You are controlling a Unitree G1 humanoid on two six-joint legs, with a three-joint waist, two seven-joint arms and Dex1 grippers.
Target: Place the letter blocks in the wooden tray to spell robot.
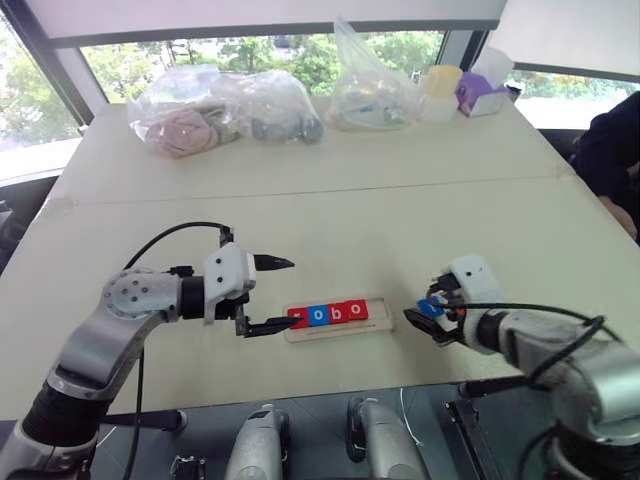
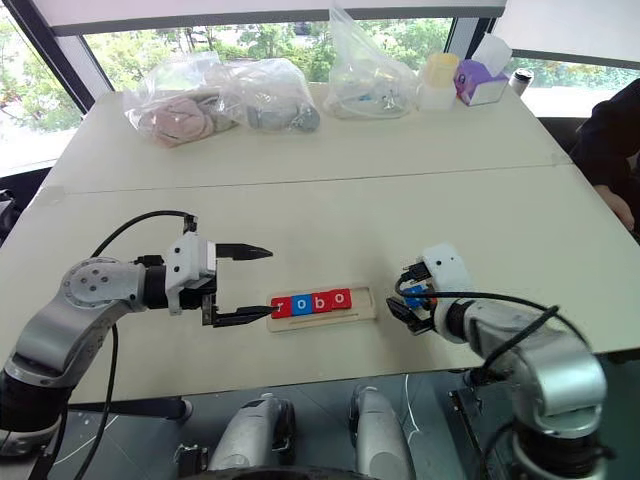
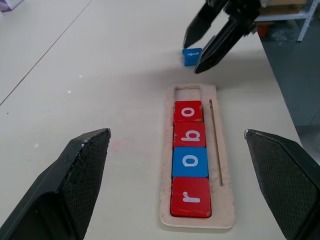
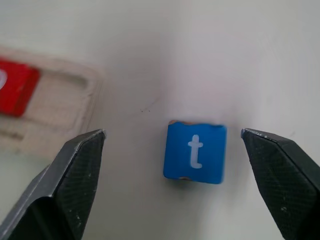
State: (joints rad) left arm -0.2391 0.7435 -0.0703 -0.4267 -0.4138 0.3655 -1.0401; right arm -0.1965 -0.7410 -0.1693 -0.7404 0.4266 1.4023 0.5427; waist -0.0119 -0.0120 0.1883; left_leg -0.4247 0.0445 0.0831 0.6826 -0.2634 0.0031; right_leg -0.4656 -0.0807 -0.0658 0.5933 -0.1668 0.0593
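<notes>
right gripper (image 4: 172, 165): jaws apart, holding nothing; t block (image 4: 195, 152) lies flat on the table (image 1: 400, 200) between the fingers, touching neither
left gripper (image 1: 268, 296): jaws spread wide, empty; lower fingertip at the r end of the tray (image 3: 227, 165), whether touching it I cannot tell
t block: blue, loose on the table just beyond the tray's open end, outside the rim
tray: near table edge, between the two grippers
r block (image 3: 191, 197): red, in tray, first slot at the left gripper's end
o block (image 3: 190, 162): blue, second slot, touching r
b block (image 3: 189, 134): red, third slot
second o (image 3: 188, 111): red, fourth slot
empty slot (image 3: 188, 92): bare wood past the second o, at the end nearest t
done: four of five placed, reads "robo"
left: pick up t, set it in the empty slot after the second o
risk: t sits slightly askew to the tray, likely needs squaring before it drops in
</notes>
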